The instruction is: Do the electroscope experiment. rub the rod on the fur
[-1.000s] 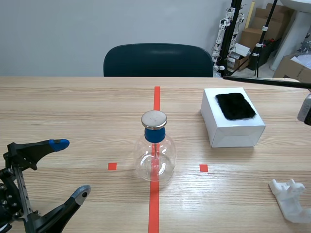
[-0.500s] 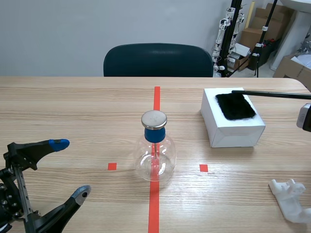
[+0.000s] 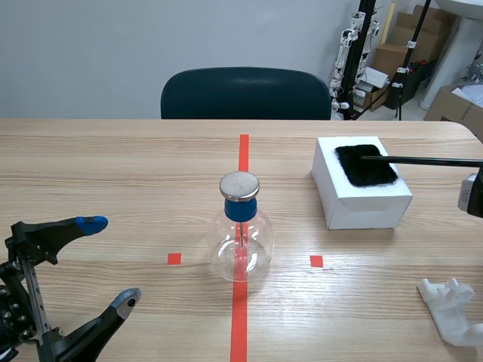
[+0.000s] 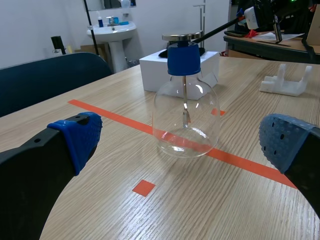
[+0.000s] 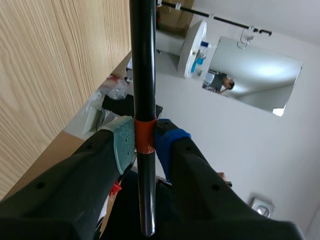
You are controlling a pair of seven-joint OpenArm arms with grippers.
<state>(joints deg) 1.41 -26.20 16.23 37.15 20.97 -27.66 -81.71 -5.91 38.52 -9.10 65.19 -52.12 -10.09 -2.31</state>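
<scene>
A thin black rod (image 3: 423,160) runs level from the right edge, its tip lying over the black fur patch (image 3: 364,164) on top of a white box (image 3: 355,197). My right gripper (image 5: 144,140) is shut on the rod (image 5: 142,75), pads clamped at its orange-red band; only a bit of that arm (image 3: 472,192) shows at the scene's right edge. A glass flask electroscope (image 3: 240,230) with a blue neck and metal disc stands mid-table, ahead of my left gripper (image 4: 175,150). My left gripper (image 3: 98,271) is open at the near left.
A white plastic stand (image 3: 453,308) lies near the front right corner. A dark chair (image 3: 245,93) stands behind the table's far edge. Boxes and tripods fill the back right of the room.
The rod has dropped and drawn in over the box, its tip now resting over the fur patch. The left arm has not moved.
</scene>
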